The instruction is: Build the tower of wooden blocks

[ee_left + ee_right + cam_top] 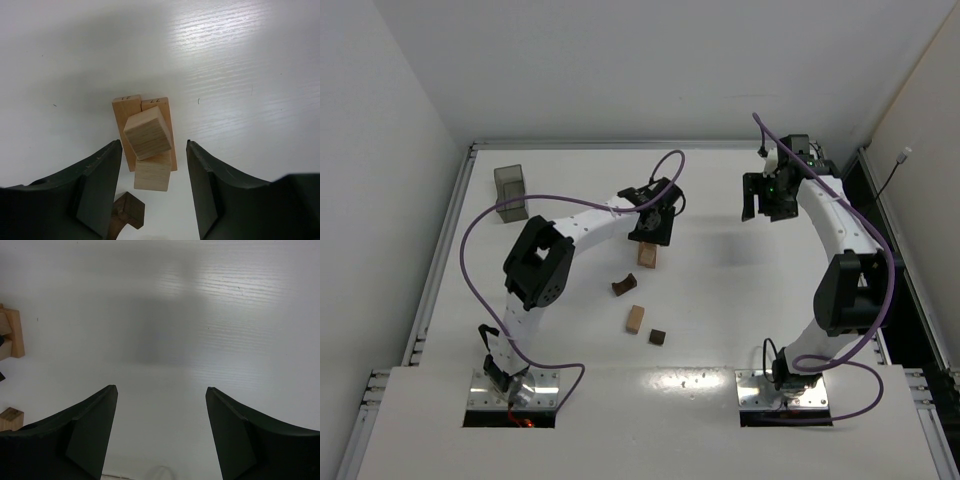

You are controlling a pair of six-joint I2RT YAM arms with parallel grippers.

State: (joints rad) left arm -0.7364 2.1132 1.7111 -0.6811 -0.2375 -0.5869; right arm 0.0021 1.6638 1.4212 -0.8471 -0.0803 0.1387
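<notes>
Well, nearest the arm bases a dark cube (pixel 657 337), a loose tan block (pixel 635 319) and the dark arch (pixel 623 286) lie apart on the tabletop (pixel 740 280), not yet built in. Just beyond them stands the wood block tower (pixel 647 256): two tan bars (pixel 125 112) lie flat side by side, with a lower cube (pixel 151 175) at their near end and a top cube (pixel 147 132) above it, turned askew.

The left end effector (pixel 154 147) hangs over the tower, jaws apart and flanking the top cube without touching it (nothing is gripped). I judge that cube to be the step in hand. It is best squared with a light, centred squeeze and then left by a straight lift, since a sideways brush could topple it.

The right end effector (pixel 161 388) is spread wide and empty, well to the tower's right.

Small figures are printed on the bars' far ends, perhaps 21 and 77, though they are not surely legible.
</notes>
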